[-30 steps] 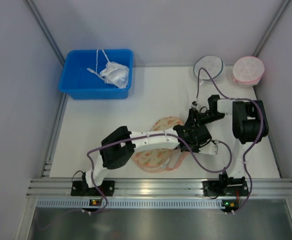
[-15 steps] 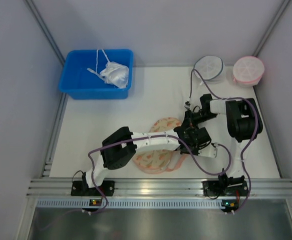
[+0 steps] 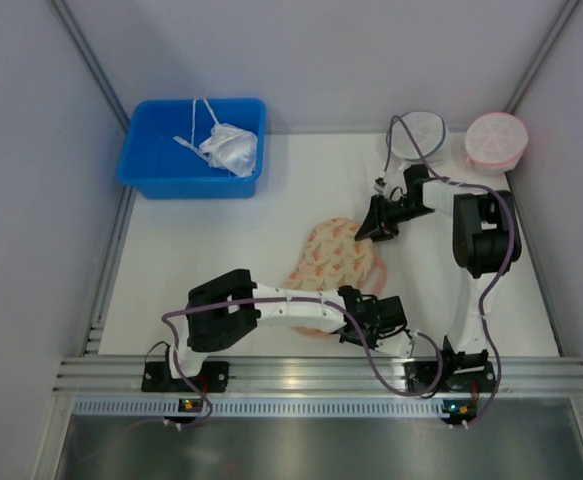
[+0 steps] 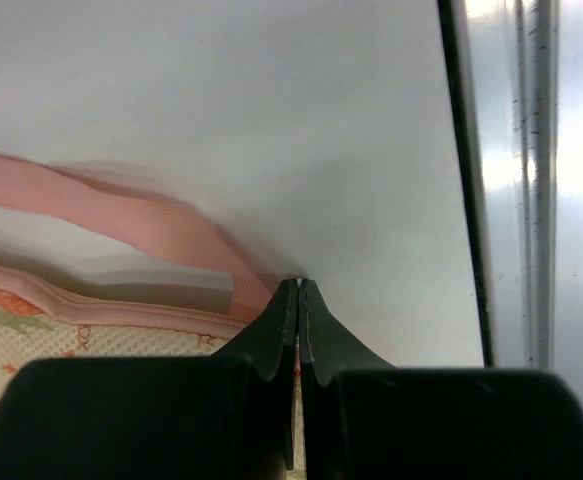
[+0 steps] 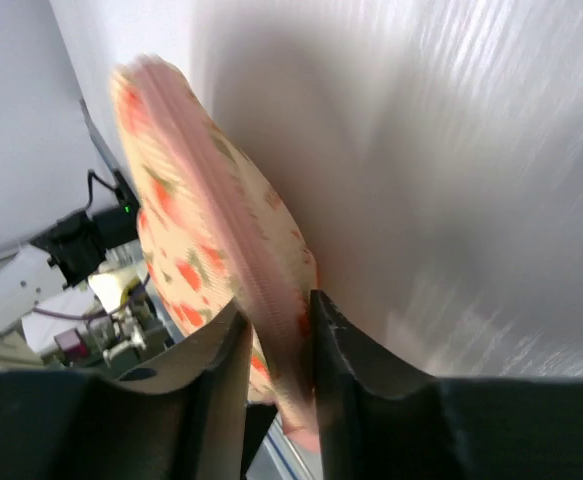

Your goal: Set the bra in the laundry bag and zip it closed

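The laundry bag (image 3: 333, 258), peach with orange flowers, lies mid-table with its flowered shell facing up. My right gripper (image 3: 376, 228) is shut on its far right edge. In the right wrist view the pink zipper rim of the bag (image 5: 191, 200) stands pinched between the gripper's (image 5: 276, 305) fingers. My left gripper (image 3: 386, 322) is low at the bag's near right end, close to the table's front edge. In the left wrist view it (image 4: 298, 283) is shut on a thin piece at the bag's pink rim (image 4: 121, 312), seemingly the zipper pull. The cream bra is hidden.
A blue bin (image 3: 151, 165) at the back left holds a white string-strap bra (image 3: 229, 148). A round white mesh pouch (image 3: 418, 135) and a round pink pouch (image 3: 496, 138) stand at the back right. An aluminium rail (image 3: 321, 375) runs along the near edge, also in the left wrist view (image 4: 531, 180).
My left gripper has moved from the bag's right side toward the near table edge. The bag now shows one flowered shell on top. My right gripper shifted back and left with the edge.
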